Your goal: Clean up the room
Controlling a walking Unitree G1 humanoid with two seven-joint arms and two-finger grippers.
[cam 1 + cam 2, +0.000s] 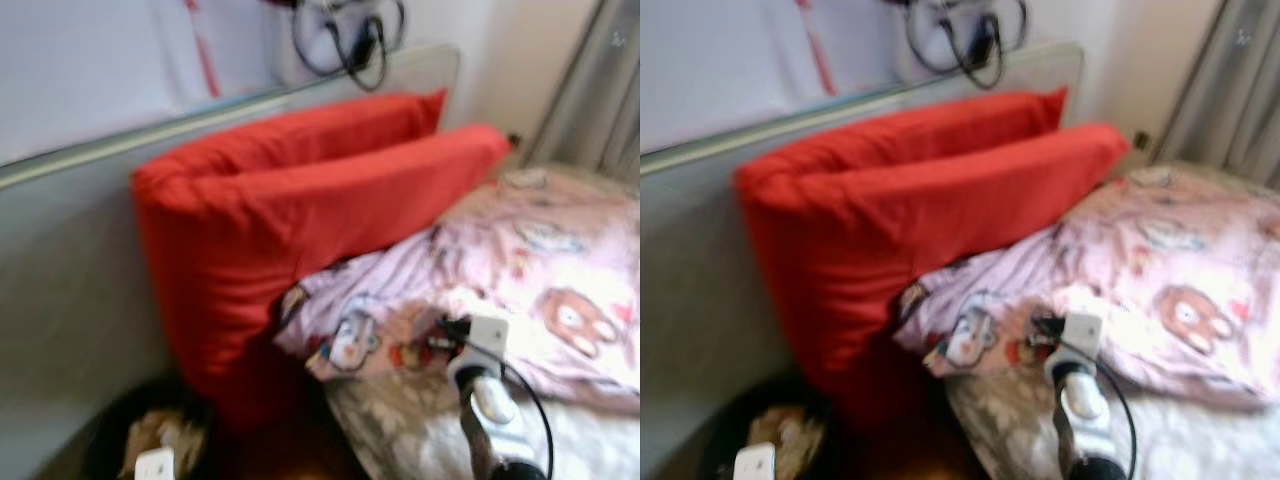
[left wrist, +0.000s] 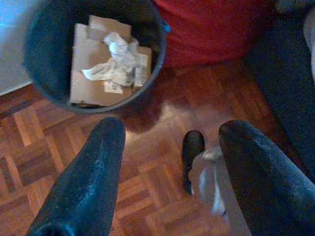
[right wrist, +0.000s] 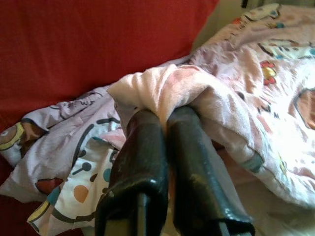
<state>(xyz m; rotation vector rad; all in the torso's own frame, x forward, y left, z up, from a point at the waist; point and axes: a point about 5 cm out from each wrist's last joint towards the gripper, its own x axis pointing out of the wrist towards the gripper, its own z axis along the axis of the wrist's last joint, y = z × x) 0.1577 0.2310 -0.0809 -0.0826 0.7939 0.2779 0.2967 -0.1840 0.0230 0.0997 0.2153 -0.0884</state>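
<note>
Where bin [image 2: 51, 96] sits: cardboard [image 2: 88, 59], paper [image 2: 115, 61].

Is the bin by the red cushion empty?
No, the bin holds cardboard and crumpled paper.

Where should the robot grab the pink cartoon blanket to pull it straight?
Probably at the bunched fold of the pink cartoon blanket beside the red pillow, coming from the foot side, low over the bed. The cloth humps up there, so two fingers can pinch it. The right tool is already shut on that fold. The flat middle offers nothing to pinch.
</note>
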